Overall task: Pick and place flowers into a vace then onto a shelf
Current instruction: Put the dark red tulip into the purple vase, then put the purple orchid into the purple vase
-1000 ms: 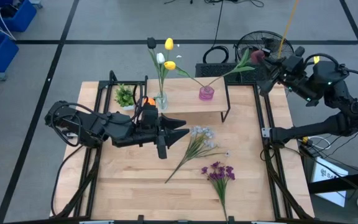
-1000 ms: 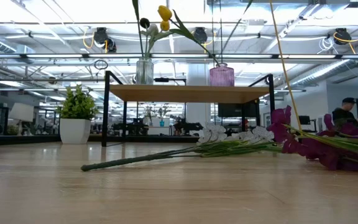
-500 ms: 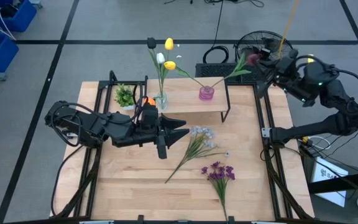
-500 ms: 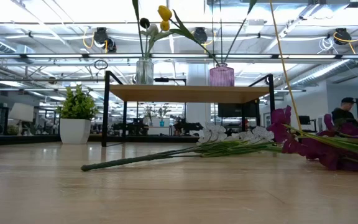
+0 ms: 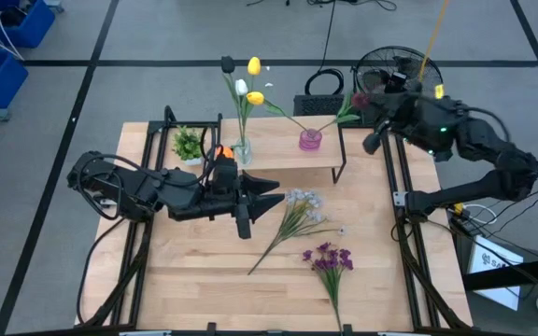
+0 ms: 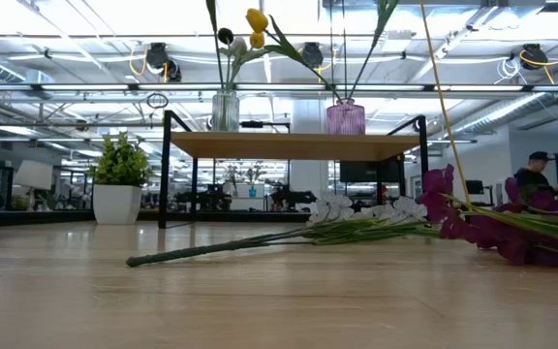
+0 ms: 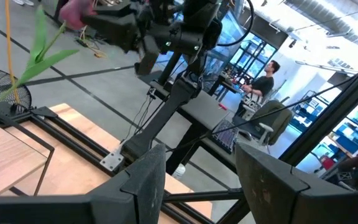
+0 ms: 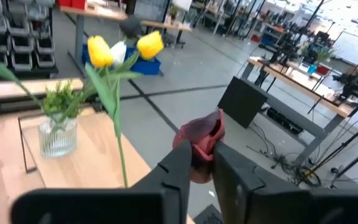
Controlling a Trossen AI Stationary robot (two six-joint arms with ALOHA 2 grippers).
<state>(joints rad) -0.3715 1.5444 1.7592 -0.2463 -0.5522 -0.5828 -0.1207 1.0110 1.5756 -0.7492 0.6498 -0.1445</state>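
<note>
a: what could go wrong from here?

b: the dark red tulip on its long green stem sits with its foot in the small pink glass vase, which stands on the low shelf with a light wooden top and thin black legs. the stem leans far out toward the right gripper, which hangs past the table's far right corner. if that arm pulls or lets go carelessly, the light vase could likely tip or slide off the board.

a: and the pincer itself?

b: the right wrist view shows its fingers set narrow, pinching at the red bloom. it holds the flower by the head, a soft grip that may slip.

a: the other arm?

b: the left gripper hovers over the table middle, jaws spread, holding nothing. the pale lilac-white spray and the dark purple blooms lie flat on the large wooden tabletop. the yellow and white tulips stand in the clear glass vase on the shelf.
</note>
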